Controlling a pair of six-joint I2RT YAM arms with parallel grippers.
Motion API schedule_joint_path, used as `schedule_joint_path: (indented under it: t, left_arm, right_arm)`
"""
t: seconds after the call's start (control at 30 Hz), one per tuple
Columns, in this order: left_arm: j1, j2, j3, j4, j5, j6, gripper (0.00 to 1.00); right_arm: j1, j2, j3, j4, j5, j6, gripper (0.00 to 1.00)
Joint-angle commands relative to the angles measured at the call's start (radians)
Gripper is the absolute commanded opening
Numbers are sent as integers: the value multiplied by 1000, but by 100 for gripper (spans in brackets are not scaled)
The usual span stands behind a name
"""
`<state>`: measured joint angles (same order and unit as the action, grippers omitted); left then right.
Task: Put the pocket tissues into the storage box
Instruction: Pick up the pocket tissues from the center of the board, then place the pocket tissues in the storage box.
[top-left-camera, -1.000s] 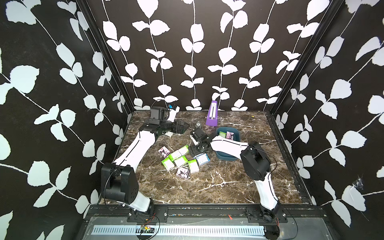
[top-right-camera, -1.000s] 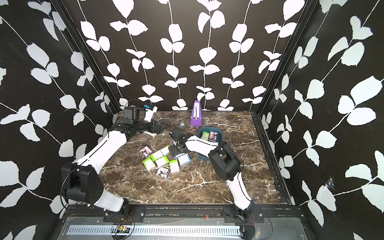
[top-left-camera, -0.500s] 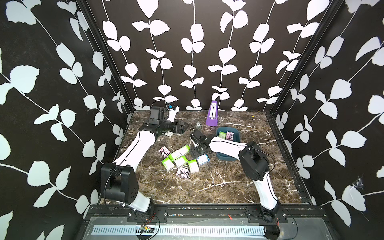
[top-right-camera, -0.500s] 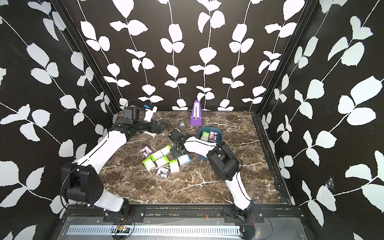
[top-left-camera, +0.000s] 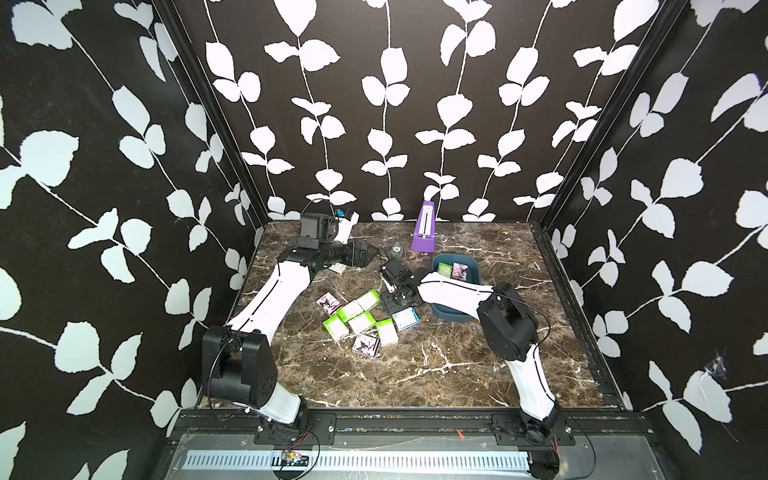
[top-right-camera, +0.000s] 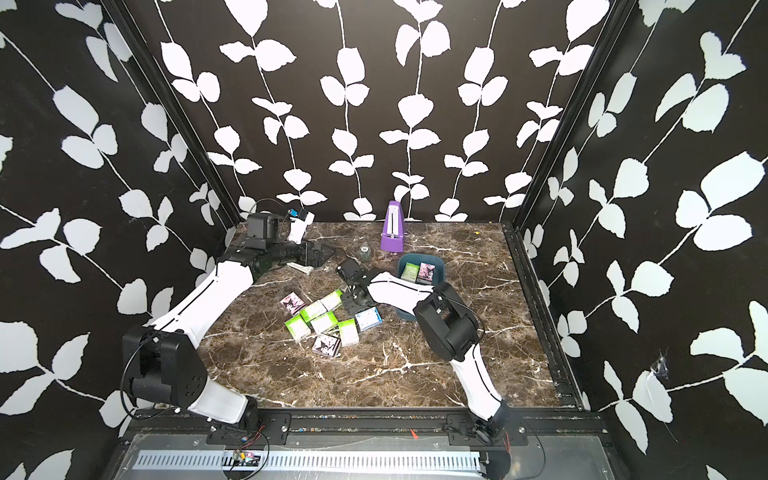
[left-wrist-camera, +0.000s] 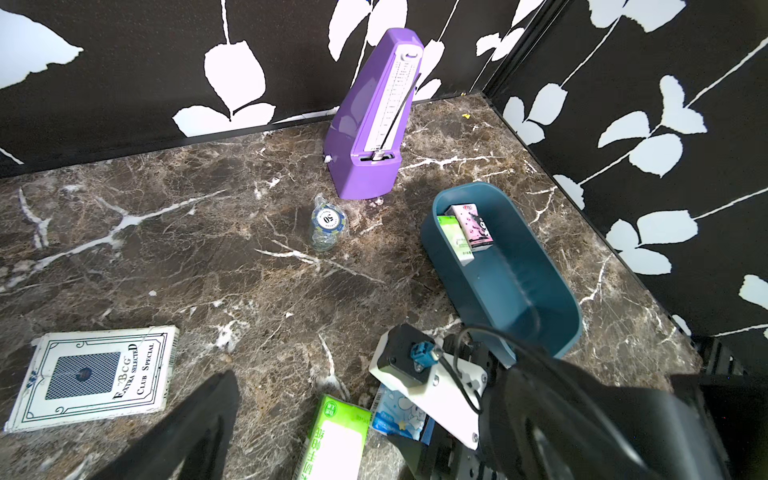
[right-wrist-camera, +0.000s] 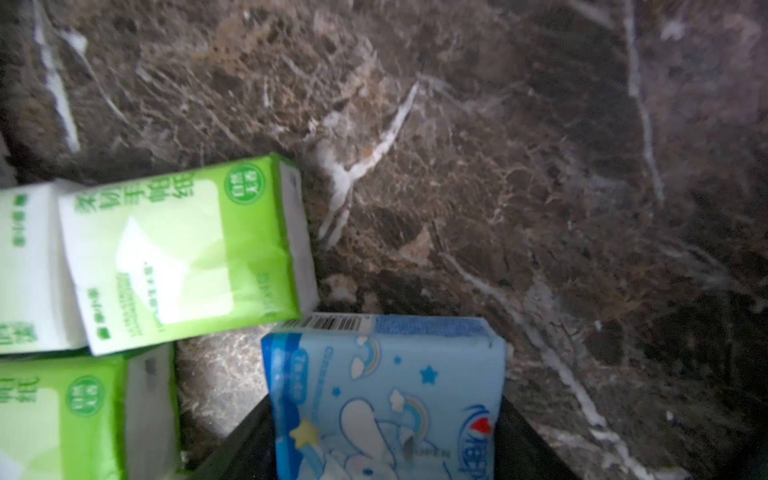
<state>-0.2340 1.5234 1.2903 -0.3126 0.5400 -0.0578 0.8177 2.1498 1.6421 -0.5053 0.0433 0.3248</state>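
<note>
Blue pocket tissues (right-wrist-camera: 382, 374) lie flat inside your right gripper (right-wrist-camera: 384, 424). Its jaws flank the pack closely; you cannot tell whether they pinch.

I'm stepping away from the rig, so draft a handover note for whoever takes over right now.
Left gripper: open, empty, at the back.
Right gripper: jaws either side of the blue-and-white cartoon tissue packet lying on the marble table; grip unclear.
Done: green-and-white packet and pink packet inside the dark teal plastic storage box.
To do: that blue packet plus seven loose packets beside it.
</note>
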Motion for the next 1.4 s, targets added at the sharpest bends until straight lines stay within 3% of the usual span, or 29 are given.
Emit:
schedule_joint_path:
  t: [0.0,0.27,0.53,0.87,1.37]
  left_arm:
    - [4,-14,34,-8,13,-7,99]
    - [5,6,60,-3,22,-21,99]
    - [2,36,72,43,49,-66,99]
    - [3,29,47,36,49,-45,99]
    - [2,14,47,12,26,-21,99]
  right_arm:
    - [-50,-113,-37,91,-3,4,71]
    - [-189,-315,-204,195,-15,61,70]
    - [-313,-425,-282,74,68,72,69]
    - [-377,-362,-415,98,42,164,68]
    - [-378,-193,-288,80,50,174,69]
